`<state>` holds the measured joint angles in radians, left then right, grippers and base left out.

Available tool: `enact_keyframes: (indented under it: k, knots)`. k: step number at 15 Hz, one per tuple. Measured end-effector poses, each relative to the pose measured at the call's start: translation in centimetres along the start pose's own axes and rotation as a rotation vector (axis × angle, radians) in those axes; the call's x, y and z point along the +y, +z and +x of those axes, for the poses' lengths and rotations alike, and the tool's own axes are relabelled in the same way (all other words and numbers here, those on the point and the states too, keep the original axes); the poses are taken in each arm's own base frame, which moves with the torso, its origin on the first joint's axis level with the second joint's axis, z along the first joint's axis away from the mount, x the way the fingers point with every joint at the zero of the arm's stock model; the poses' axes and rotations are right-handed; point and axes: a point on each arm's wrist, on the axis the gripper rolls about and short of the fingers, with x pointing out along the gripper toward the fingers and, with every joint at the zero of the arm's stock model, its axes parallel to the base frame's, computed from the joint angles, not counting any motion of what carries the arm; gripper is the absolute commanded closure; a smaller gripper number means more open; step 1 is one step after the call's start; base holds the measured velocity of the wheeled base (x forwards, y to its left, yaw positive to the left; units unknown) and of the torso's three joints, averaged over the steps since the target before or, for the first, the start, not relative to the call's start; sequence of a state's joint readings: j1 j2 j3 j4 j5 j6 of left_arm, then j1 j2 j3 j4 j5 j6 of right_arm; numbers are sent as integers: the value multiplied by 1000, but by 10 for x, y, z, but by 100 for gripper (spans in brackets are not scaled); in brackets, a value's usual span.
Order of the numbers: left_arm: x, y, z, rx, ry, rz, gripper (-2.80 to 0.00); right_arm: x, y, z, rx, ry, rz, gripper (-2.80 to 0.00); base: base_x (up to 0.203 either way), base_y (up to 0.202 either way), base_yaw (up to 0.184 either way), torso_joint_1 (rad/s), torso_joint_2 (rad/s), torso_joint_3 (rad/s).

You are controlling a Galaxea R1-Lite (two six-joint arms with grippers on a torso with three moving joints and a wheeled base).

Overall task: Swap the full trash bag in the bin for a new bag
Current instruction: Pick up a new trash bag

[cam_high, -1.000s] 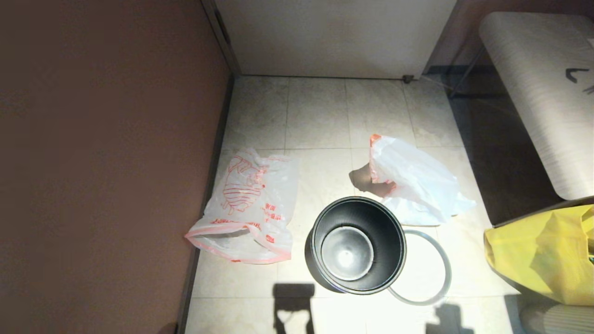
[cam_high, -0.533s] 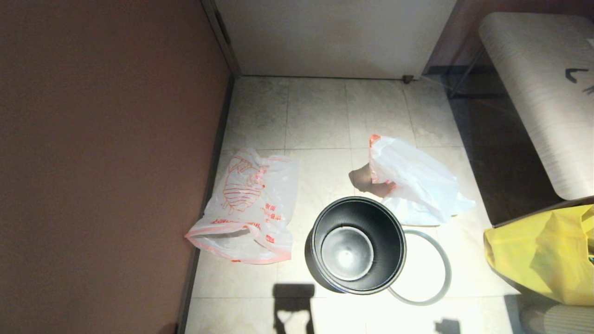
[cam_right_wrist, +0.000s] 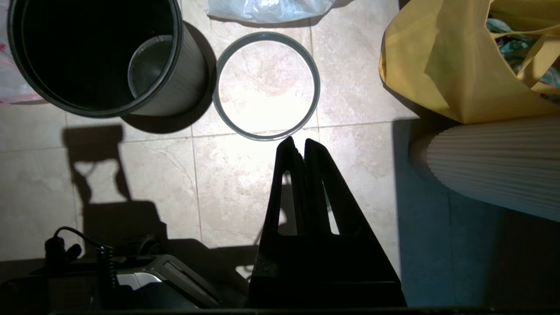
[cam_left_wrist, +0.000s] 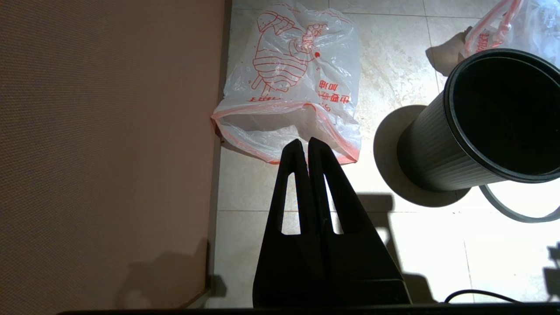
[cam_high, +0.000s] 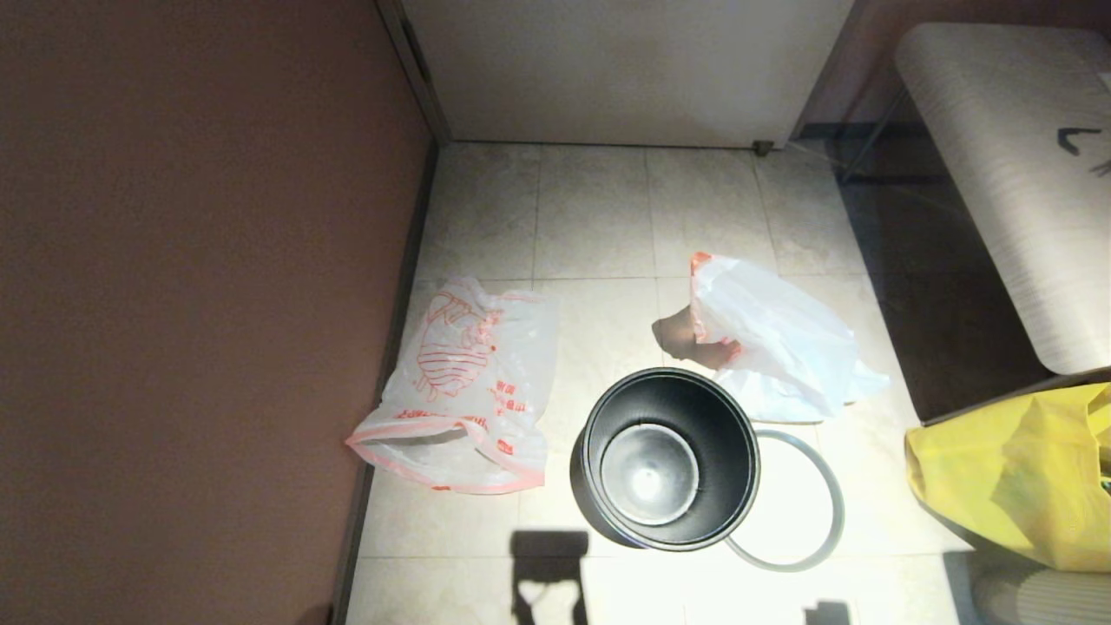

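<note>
The bin stands empty on the tiled floor, black, with no liner in it. Its grey hoop lies flat on the floor against its right side. The full trash bag, nearly plain white with a pink tip, lies behind the bin to the right. The new bag with the red drawing lies flat by the left wall. Neither gripper shows in the head view. My left gripper hangs shut and empty above the new bag's pink mouth edge. My right gripper is shut and empty just short of the hoop.
A large yellow bag sits at the right, next to a ribbed white object. A brown wall runs along the left, a pale panel closes the back, and a padded bench stands at the far right.
The right arm's shadow on the near floor has shrunk toward the bottom edge of the head view. Bags, bin and hoop lie as before.
</note>
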<state>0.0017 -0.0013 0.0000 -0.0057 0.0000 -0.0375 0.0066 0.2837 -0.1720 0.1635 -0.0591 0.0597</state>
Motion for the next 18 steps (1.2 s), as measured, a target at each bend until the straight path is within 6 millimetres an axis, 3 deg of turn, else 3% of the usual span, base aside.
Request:
enact_keyframes:
  k: [8,13,18]
  knots:
    - [0,0,0,0,0,0,0,-2,-36,-7,-143,48,-53,0,0,0,0,0,0,0]
    - [0,0,0,0,0,0,0,-2,-37,-6,-272,54,-76,0,0,0,0,0,0,0]
    - [0,0,0,0,0,0,0,-2,-39,-5,-271,56,-38,0,0,0,0,0,0,0]
